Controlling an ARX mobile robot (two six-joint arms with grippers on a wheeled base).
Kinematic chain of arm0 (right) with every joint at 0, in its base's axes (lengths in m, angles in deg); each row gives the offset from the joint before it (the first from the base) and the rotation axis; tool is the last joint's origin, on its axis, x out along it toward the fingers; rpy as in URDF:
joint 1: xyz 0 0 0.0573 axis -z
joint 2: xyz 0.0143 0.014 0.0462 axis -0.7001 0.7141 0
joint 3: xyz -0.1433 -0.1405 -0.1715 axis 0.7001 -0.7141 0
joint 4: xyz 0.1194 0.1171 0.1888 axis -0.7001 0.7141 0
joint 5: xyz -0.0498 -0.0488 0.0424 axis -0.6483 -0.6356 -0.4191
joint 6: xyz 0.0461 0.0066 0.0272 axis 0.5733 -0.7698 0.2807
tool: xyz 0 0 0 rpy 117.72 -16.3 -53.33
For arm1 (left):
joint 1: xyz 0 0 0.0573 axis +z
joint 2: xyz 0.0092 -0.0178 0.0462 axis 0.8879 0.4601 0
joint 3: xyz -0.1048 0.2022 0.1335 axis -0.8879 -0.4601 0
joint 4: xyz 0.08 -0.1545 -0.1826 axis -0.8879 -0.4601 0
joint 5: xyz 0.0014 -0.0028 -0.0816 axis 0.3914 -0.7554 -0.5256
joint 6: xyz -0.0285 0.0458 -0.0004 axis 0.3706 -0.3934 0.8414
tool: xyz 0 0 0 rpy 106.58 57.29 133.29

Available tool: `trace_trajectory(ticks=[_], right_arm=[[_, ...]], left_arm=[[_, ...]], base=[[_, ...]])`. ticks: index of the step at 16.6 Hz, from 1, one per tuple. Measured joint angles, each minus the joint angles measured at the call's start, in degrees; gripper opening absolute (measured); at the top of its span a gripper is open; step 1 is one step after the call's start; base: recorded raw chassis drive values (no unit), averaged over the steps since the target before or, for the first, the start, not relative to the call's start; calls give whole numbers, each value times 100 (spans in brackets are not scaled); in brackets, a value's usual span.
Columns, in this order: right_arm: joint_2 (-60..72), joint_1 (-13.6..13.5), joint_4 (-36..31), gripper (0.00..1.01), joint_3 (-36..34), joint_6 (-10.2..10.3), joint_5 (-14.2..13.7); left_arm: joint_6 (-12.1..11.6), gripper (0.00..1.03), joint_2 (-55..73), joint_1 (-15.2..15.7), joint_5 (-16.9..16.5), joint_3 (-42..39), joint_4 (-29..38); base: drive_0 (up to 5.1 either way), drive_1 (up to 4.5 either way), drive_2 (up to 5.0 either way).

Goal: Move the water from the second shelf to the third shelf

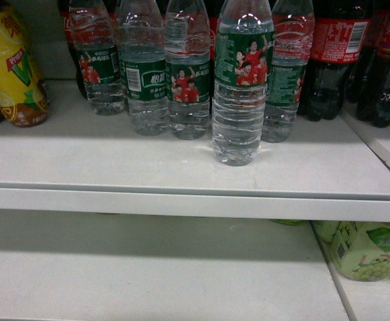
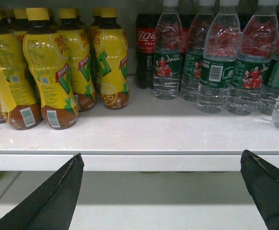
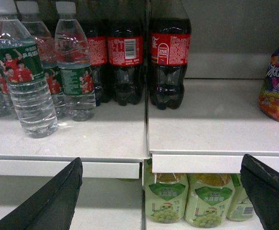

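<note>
One water bottle [image 1: 242, 80] stands forward of its row on the upper shelf [image 1: 181, 167], near the front edge, with four more water bottles [image 1: 144, 73] packed close behind it and dark cola bottles [image 1: 335, 53] to the right. The risk I see is crowding: a jaw coming in wide could clip the neighbours and topple them, and the ribbed plastic may flex or slip if squeezed near the label. Carried low, the bottle could also catch the shelf lip on its way to the bare shelf below [image 1: 148, 267] (green grape drinks [image 1: 368, 251] sit at its right end).

Neither arm shows in the head view. The left gripper [image 2: 161, 191] has its jaws spread wide, holding and touching nothing, facing the yellow tea bottles [image 2: 53, 67]. The right gripper [image 3: 161, 191] is equally wide and empty, level with the shelf front, the bottle up to its left
</note>
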Motion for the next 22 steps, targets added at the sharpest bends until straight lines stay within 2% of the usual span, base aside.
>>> trace_trajectory(ticks=[22], right_arm=[[0,0,2,98,0,0,0]], left_arm=[[-2,98,0,0,0,2,0]], base=[[0,0,0]])
